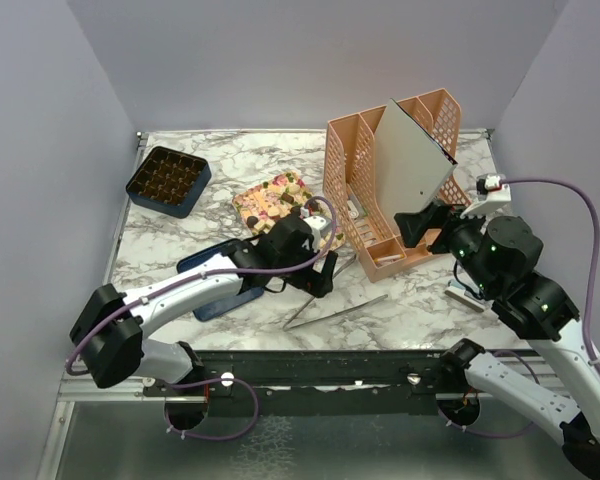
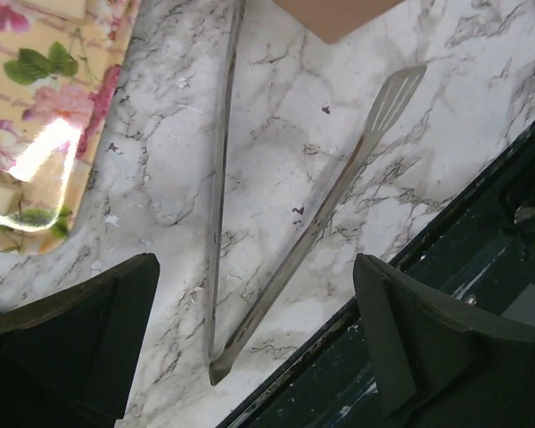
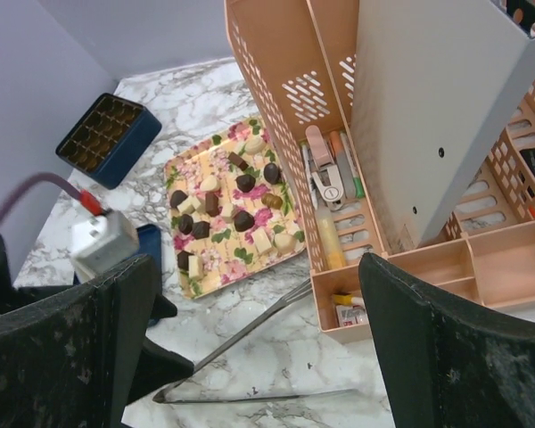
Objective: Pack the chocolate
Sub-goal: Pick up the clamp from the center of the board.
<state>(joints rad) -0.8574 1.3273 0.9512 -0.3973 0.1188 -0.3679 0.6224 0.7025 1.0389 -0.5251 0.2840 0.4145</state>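
Note:
Several dark and cream chocolates [image 1: 278,195] lie on a floral tray [image 1: 252,212] at mid-table; they also show in the right wrist view [image 3: 232,209]. The dark blue gridded box [image 1: 168,180] stands at the back left. Metal tongs [image 1: 335,295] lie flat on the marble in front of the tray. My left gripper [image 1: 316,278] is open and empty, hovering over the hinge end of the tongs [image 2: 276,267], touching nothing. My right gripper [image 1: 427,226] is open and empty, raised beside the peach organizer [image 1: 390,190] and looking down on the tray [image 3: 189,283] and tongs [image 3: 241,348].
The tall peach organizer holds a grey panel [image 1: 410,160] and small tools. A blue lid [image 1: 212,280] lies under the left arm. The table's front edge and black rail [image 2: 446,223] run just in front of the tongs. Grey walls close in the left, back and right sides.

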